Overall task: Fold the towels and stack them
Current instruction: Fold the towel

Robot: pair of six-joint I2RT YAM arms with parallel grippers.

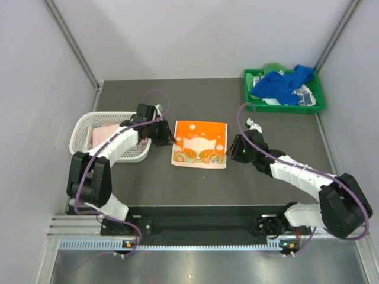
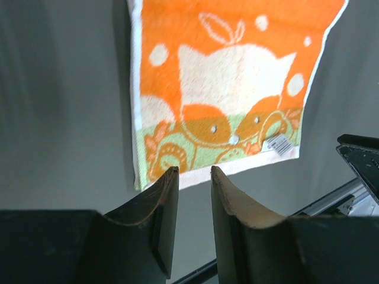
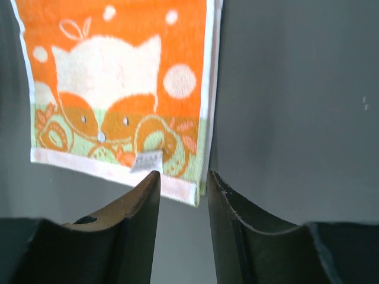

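The dark matte worktop (image 1: 177, 189) carries the orange-patterned towel (image 1: 200, 144), a flat terry rectangle with a white border, at centre. The left gripper (image 2: 193, 171) and right gripper (image 3: 183, 174) flank its side edges, jaws slightly parted, released, grasping nothing. A pink towel (image 1: 103, 135) lies in the perforated white basket (image 1: 83, 121). A crumpled blue towel (image 1: 281, 83) lies in the green tray (image 1: 318, 94).

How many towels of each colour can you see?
Orange towel: 1
Pink towel: 1
Blue towel: 1
Total: 3, plus more cloth under the blue one in the green tray, too jumbled to count.
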